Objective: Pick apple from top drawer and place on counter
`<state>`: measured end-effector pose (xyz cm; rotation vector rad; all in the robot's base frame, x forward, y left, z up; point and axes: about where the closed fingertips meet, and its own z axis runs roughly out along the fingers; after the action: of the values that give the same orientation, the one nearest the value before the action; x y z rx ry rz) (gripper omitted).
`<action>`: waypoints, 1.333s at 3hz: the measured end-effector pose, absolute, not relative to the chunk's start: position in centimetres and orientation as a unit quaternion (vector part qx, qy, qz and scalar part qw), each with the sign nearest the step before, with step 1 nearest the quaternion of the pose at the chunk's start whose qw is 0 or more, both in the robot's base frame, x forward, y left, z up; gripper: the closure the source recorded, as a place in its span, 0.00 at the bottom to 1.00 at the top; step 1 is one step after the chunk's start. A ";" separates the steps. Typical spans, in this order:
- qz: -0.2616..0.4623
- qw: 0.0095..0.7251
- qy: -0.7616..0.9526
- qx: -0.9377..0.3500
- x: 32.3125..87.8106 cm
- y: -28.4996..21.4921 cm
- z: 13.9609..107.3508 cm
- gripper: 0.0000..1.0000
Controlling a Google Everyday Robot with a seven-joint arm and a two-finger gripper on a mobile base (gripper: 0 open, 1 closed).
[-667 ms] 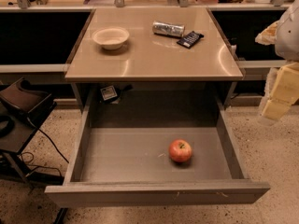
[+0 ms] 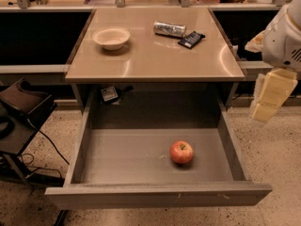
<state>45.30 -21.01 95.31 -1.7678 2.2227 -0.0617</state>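
The red-orange apple [image 2: 181, 152] lies on the grey floor of the open top drawer [image 2: 141, 194], right of the middle and toward the front. The tan counter [image 2: 150, 55] sits above the back of the drawer. My gripper [image 2: 270, 98], cream-coloured, hangs from the white arm [image 2: 284, 36] at the right edge. It is outside the drawer, to the right of the drawer's side wall and well above the apple. It holds nothing that I can see.
On the counter are a pale bowl [image 2: 111, 37], a silver can on its side [image 2: 169, 29] and a dark packet [image 2: 191, 39]. A dark chair or stand with cables [image 2: 19, 112] is at the left. The floor is speckled.
My gripper has shifted slightly to the left, toward the drawer's right side. The apple and the drawer have not moved.
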 end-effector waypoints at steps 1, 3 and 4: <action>0.006 0.150 0.758 -0.634 48.3 -20.0 91.2 0.00; 0.039 0.166 0.755 -0.634 52.6 -19.6 83.8 0.00; 0.051 0.139 0.752 -0.642 51.9 -19.2 79.9 0.00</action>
<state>51.88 -19.15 79.95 -1.8568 2.1735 0.1475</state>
